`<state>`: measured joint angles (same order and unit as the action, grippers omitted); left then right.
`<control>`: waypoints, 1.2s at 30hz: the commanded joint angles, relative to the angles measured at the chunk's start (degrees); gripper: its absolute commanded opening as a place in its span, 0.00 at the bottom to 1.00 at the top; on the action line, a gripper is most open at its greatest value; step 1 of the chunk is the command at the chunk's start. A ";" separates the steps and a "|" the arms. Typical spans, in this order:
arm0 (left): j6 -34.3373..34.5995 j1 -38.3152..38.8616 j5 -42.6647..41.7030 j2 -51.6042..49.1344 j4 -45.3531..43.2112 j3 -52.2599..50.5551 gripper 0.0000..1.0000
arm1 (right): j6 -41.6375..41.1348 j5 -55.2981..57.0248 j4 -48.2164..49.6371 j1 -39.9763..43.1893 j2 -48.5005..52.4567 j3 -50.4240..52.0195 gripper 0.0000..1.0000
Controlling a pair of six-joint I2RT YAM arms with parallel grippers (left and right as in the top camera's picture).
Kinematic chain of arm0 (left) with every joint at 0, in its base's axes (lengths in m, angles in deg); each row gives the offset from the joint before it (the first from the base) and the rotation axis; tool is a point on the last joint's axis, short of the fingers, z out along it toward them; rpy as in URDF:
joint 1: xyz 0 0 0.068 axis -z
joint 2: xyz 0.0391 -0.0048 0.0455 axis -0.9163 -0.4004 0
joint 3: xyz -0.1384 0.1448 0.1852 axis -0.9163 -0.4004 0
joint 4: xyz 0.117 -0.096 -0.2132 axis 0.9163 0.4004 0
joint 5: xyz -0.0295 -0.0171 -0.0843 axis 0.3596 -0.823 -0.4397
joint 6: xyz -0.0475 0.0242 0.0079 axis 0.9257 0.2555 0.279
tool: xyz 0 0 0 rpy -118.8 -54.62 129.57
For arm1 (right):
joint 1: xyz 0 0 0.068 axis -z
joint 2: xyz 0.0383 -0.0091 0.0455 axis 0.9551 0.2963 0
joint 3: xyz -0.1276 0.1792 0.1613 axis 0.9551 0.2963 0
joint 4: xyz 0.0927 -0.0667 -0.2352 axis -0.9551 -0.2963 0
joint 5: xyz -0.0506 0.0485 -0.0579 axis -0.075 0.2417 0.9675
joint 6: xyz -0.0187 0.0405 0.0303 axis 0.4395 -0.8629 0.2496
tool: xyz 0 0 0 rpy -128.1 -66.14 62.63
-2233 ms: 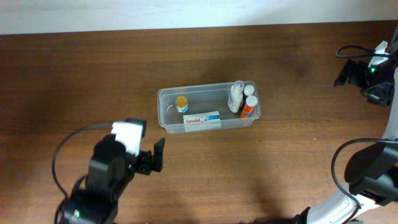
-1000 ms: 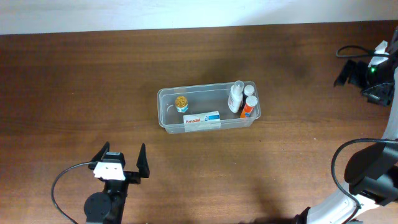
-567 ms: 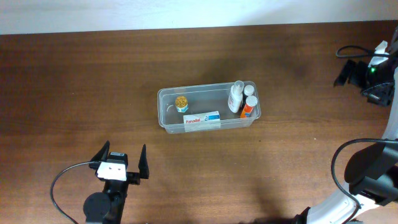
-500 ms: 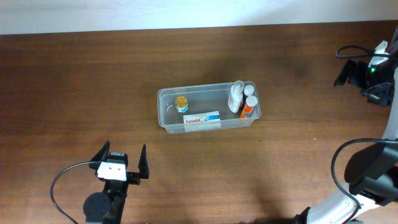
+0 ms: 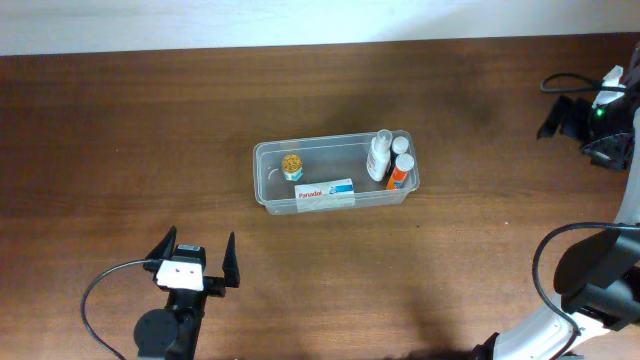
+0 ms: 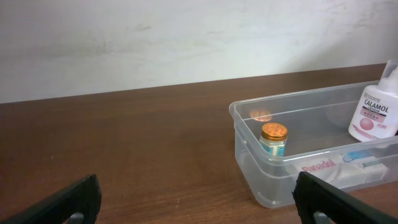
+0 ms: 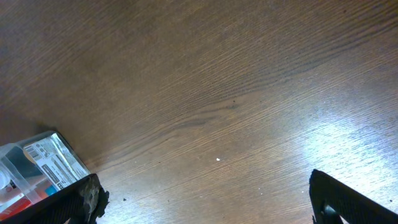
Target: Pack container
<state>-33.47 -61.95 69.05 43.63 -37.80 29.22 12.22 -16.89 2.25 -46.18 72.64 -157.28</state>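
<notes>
The left pincer [image 5: 195,251] stands spread wide and empty, well above the bench [image 5: 120,130]. The container [image 5: 320,141] lies at about two o'clock from it in the overhead view, well apart. The right pincer [image 7: 204,184], also apart and empty, has the tub near nine o'clock. The tub is probably light, thin-walled, slick and slightly flexible. The rim of a short end wall looks like the best grip, since the upright bottles [image 5: 378,155] could topple.

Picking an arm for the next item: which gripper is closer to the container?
Left. The left gripper is below the left end of the container in the overhead view; the right gripper is farther, past its right end.
</notes>
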 commanded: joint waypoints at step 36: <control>-0.94 -0.28 -0.81 0.63 -0.22 -0.72 0.99 | -0.42 9.64 48.19 -28.28 -68.37 57.70 0.98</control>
<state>-33.49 -61.95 68.86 43.94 -37.96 29.06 12.22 -8.32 48.11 -72.30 13.58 -108.76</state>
